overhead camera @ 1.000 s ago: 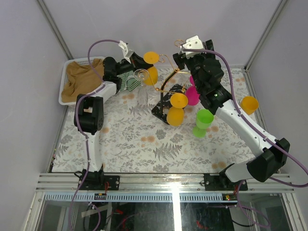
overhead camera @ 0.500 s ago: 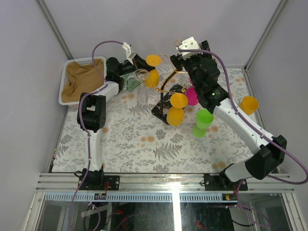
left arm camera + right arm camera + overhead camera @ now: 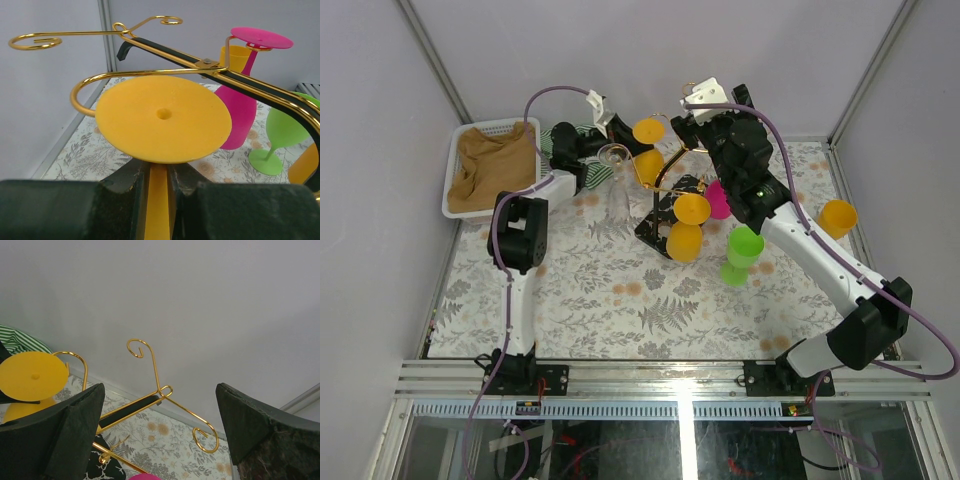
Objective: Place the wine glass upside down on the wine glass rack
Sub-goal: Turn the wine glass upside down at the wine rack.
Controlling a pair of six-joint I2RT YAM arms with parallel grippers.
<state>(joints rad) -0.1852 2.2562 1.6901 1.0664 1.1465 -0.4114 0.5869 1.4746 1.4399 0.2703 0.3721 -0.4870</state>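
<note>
My left gripper [image 3: 636, 147] is shut on the stem of a yellow wine glass [image 3: 649, 131] and holds it upside down, foot up, beside the gold wine glass rack [image 3: 672, 165]. In the left wrist view the stem stands between my fingers [image 3: 125, 192] and the round foot [image 3: 163, 118] lies just under a curved gold arm [image 3: 87, 82]; I cannot tell if they touch. My right gripper [image 3: 688, 122] is open and empty above the rack's top. In the right wrist view its gripper [image 3: 160, 432] frames the curled hooks [image 3: 160, 385], and the yellow foot [image 3: 32, 376] shows at the left.
A yellow glass [image 3: 690, 225] and a pink one [image 3: 721, 198] hang on the rack above its black base [image 3: 650, 228]. A green glass [image 3: 742, 252], a clear glass [image 3: 615, 175] and a yellow glass [image 3: 838, 217] stand on the table. A white basket [image 3: 455, 170] with brown cloth sits far left.
My left gripper has carried the yellow glass to the right, closer to the rack's arm. My right gripper has shifted slightly left and down above the rack.
</note>
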